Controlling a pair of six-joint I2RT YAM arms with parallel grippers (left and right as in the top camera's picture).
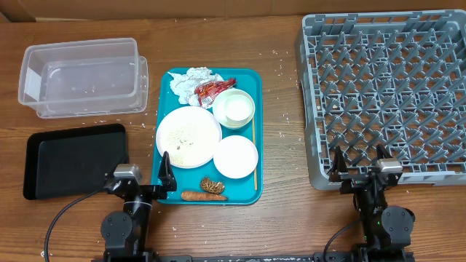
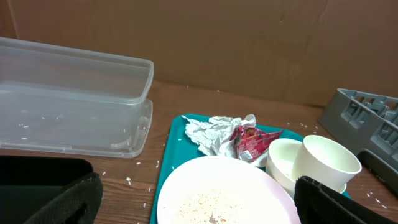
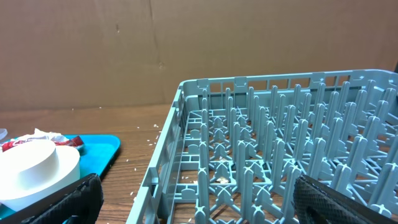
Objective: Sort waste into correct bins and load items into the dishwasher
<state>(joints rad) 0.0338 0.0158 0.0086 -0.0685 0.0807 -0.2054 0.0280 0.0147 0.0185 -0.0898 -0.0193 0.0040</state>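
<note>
Far left, the clear tub (image 1: 29,80) stands on the counter (image 1: 284,218) with its right rim just beside the teal tray (image 1: 251,78). The black tray (image 1: 73,159) lies nearer, apart from the tub. The left pincer (image 1: 144,173) hangs spread and empty between the black tray's right edge and the teal tray's near left corner, its right finger over that rim and close to the plate (image 1: 188,137). On the teal tray, the crumpled tissue (image 1: 189,80) and red wrapper (image 1: 215,89) touch at the far edge. The bowl (image 1: 234,108) sits just near of them, and the plate, dusted with rice grains (image 1: 182,140), fills the left half. The smaller dish (image 1: 236,156) lies to its right. The chopsticks (image 1: 254,156) run along the right rim. The brown lump (image 1: 212,186) and carrot piece (image 1: 195,196) lie together at the near rim. A bare counter strip flecked with grains separates the teal tray from the dish rack (image 1: 306,87). The right pincer (image 1: 359,164) hangs spread and empty at the rack's near edge, toward its left corner. Open counter remains near of both.
</note>
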